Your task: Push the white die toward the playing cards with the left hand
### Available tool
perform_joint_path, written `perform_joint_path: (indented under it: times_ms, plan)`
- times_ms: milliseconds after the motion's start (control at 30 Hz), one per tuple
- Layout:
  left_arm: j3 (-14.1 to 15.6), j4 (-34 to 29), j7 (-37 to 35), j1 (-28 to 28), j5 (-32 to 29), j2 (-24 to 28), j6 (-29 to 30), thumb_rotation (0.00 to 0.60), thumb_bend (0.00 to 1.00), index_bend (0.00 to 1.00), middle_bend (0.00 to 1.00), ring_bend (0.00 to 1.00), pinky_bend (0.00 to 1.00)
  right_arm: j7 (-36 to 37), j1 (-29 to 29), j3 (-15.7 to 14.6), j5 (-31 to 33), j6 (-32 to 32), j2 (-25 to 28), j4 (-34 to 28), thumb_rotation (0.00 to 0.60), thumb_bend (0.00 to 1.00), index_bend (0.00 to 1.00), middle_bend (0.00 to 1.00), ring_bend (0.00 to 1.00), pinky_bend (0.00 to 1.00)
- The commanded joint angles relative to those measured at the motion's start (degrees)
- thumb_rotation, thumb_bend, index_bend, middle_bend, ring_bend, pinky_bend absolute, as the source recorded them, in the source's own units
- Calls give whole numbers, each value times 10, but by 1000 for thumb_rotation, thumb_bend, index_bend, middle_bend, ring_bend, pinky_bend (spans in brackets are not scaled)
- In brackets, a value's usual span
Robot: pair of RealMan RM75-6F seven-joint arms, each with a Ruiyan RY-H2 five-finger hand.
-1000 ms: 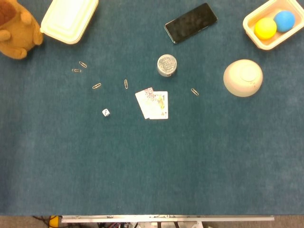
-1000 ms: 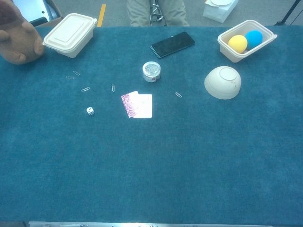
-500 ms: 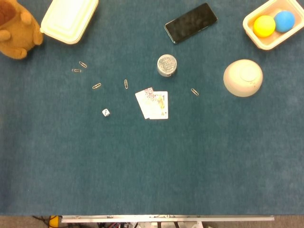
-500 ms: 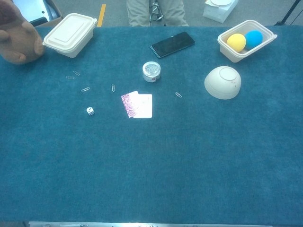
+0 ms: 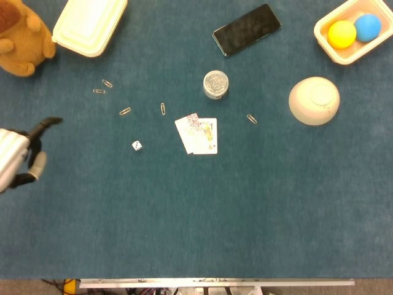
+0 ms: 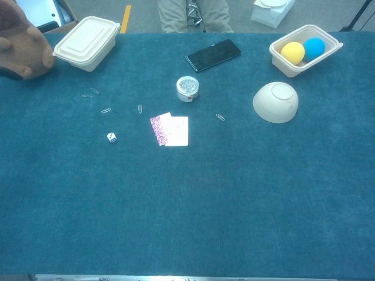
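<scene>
The left hand (image 5: 18, 158) shows at the table's left edge, well left of the white die (image 5: 137, 145), fingers apart, holding nothing, touching nothing

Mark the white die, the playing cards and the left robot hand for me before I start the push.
white die (image 5: 137, 145): head view, its top face.
playing cards (image 5: 198, 134): head view, middle of the overlapping cards.
left robot hand (image 5: 18, 157): head view, on its body at the left frame edge.

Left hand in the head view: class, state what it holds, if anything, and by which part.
Nothing. The left hand is at the table's left edge with fingers apart, well clear of the white die, which lies untouched left of the playing cards.
</scene>
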Motion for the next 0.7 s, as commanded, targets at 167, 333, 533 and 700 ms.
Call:
perform_joint_path:
  times_ms: [167,333,533,700]
  plan:
    - [18,-3,32,-58,8,-21,-94,600,660,156,998,966,923,-4,3,1,9,-10,0,-1,600,85,296,295,174,250]
    - [26,-6,39,-91,-7,-35,-158,600,820,55,1000,1000,998,-5,8,2,15,-20,-1,1,600,85,297,295,184,250]
    - [32,-2,54,-128,-34,-54,-230,600,898,34,1000,1000,1000,-2,16,3,19,-35,-4,7,600,85,297,295,185,250]
    - [32,9,76,-144,-63,-74,-260,600,902,36,1000,1000,1000,2,17,4,25,-38,-5,13,600,85,296,295,185,250]
